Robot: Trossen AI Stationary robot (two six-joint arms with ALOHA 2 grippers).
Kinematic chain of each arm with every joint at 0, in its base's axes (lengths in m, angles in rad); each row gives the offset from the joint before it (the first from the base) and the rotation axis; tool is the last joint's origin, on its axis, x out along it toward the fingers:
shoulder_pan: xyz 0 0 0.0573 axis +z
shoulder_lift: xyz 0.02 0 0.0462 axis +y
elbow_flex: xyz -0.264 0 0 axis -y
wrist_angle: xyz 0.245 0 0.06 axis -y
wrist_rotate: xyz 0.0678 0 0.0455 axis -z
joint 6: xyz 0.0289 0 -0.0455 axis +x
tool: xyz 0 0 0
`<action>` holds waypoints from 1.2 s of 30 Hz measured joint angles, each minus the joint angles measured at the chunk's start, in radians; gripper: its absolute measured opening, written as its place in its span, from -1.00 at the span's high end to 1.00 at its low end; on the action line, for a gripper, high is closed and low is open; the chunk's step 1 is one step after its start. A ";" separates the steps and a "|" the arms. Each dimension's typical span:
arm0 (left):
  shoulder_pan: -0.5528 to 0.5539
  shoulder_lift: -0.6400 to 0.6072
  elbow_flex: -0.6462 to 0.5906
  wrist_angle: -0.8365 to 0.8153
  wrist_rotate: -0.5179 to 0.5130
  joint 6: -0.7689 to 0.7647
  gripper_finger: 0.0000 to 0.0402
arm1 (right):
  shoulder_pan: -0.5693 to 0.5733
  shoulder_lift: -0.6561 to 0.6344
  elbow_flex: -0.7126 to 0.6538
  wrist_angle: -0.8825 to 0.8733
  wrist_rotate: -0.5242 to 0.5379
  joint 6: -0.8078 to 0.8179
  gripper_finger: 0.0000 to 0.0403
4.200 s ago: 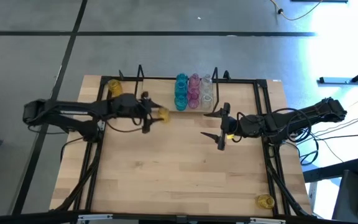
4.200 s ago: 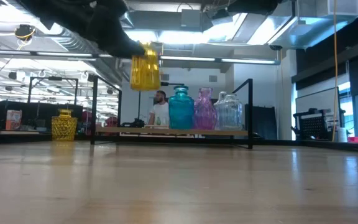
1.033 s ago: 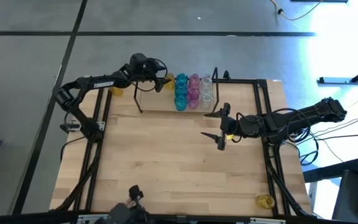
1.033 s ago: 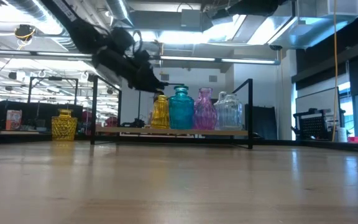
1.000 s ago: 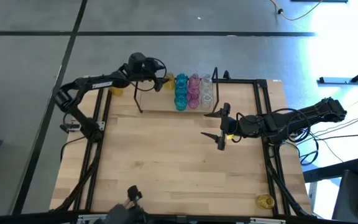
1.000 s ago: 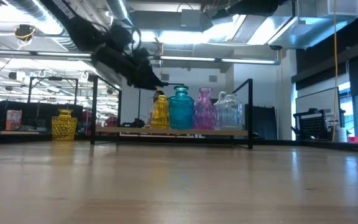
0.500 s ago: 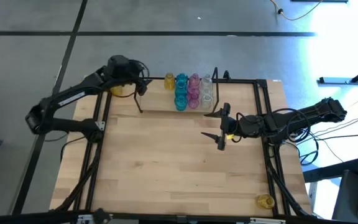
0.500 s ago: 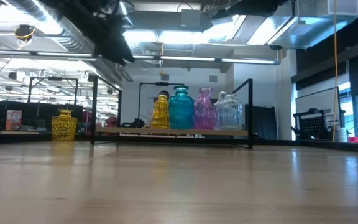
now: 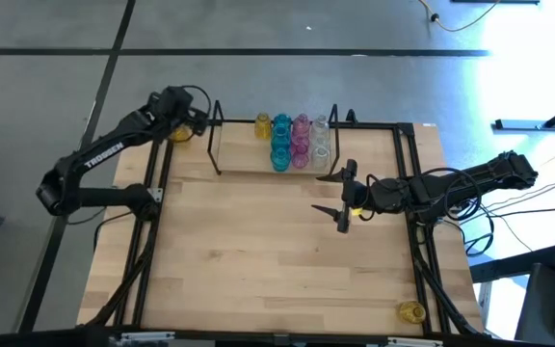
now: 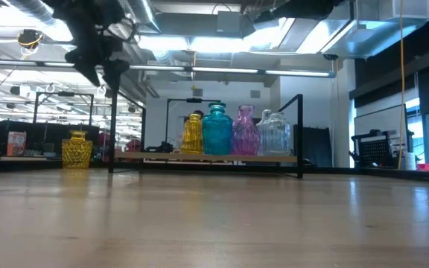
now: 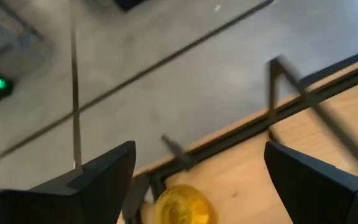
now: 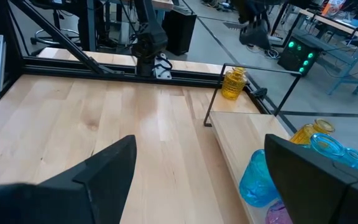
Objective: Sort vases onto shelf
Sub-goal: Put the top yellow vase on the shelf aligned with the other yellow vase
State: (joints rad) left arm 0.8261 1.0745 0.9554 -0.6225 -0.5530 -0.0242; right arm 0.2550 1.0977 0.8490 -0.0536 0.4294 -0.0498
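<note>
The shelf [image 9: 244,160] stands at the table's far edge. On it stand one yellow vase [image 9: 262,125] and teal [image 9: 280,143], pink [image 9: 301,141] and clear [image 9: 321,139] vases, seen in a row in the low view [image 10: 217,131]. Another yellow vase [image 9: 179,134] stands on the table's far left corner. My left gripper [image 9: 183,118] hangs open above it; the left wrist view shows this vase [image 11: 180,205] below the spread fingers [image 11: 199,149]. My right gripper [image 9: 341,200] waits open, right of the table's middle. A third yellow vase [image 9: 410,311] sits near the near right corner.
The shelf's black wire frames [image 9: 216,135] [image 9: 334,130] rise at its two ends. The black table frame [image 9: 157,164] runs along the left and right sides. Bare wooden tabletop [image 9: 258,251] spreads across the middle and the near half.
My left gripper has drawn away from the yellow vase on the shelf, risen, and swung toward the table's far left corner, ending above the yellow vase there. The yellow vase on the shelf stays upright beside the teal ones. The right arm has kept still.
</note>
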 joint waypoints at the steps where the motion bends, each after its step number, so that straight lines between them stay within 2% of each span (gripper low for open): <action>1: 0.025 0.008 0.000 -0.005 0.014 0.000 -0.74 | 0.000 0.000 0.000 0.000 0.000 0.000 -0.65; 6: 0.138 0.047 0.000 -0.022 0.190 0.005 -0.72 | 0.000 0.000 0.000 0.000 0.000 0.000 -0.65; 10: 0.171 0.086 0.000 -0.013 0.226 0.005 -0.62 | 0.000 0.000 0.000 0.000 0.000 0.000 -0.65; 17: 0.161 0.106 0.000 -0.042 0.193 0.038 -0.44 | 0.000 0.000 0.000 0.000 0.000 0.000 -0.65; 23: 0.127 0.106 0.000 -0.125 0.159 0.027 -0.41 | 0.000 0.000 0.000 0.000 0.000 0.000 -0.65; 32: 0.060 0.184 0.000 -0.229 -0.005 -0.006 -0.41 | 0.000 0.000 0.000 0.000 0.000 0.004 -0.65; 36: 0.051 0.222 0.000 -0.246 -0.043 -0.025 -0.41 | 0.000 0.000 0.000 0.000 0.000 0.004 -0.65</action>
State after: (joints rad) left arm 0.8768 1.2970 0.9554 -0.8685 -0.5957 -0.0496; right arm 0.2550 1.0981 0.8490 -0.0536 0.4290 -0.0457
